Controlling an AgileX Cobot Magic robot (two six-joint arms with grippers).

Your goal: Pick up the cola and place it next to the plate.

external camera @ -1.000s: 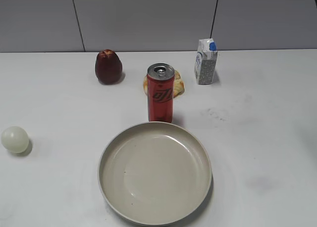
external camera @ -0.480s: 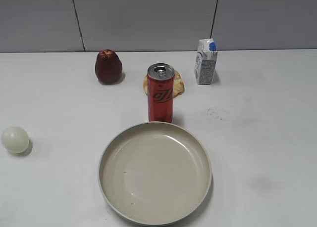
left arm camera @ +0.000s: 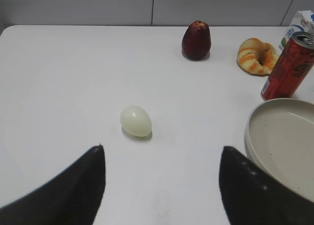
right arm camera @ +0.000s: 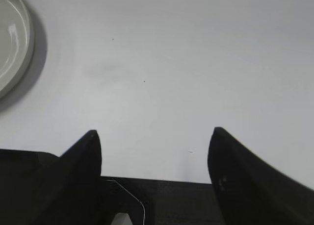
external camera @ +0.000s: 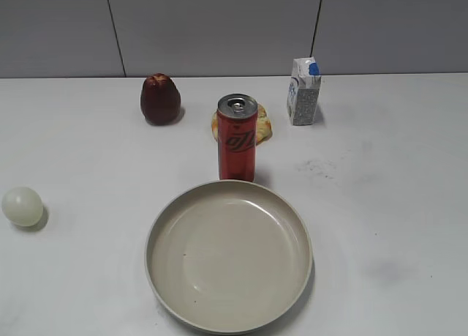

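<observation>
Left wrist view: cola (left arm camera: 287,68) far right of gripper (left arm camera: 162,186).

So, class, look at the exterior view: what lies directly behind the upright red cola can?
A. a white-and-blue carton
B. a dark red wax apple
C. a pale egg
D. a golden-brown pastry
D: the golden-brown pastry shows on both sides of the cola can, partly hidden behind it, while the wax apple stands off to the left, the carton to the right, and the egg far left near the table's front.
</observation>
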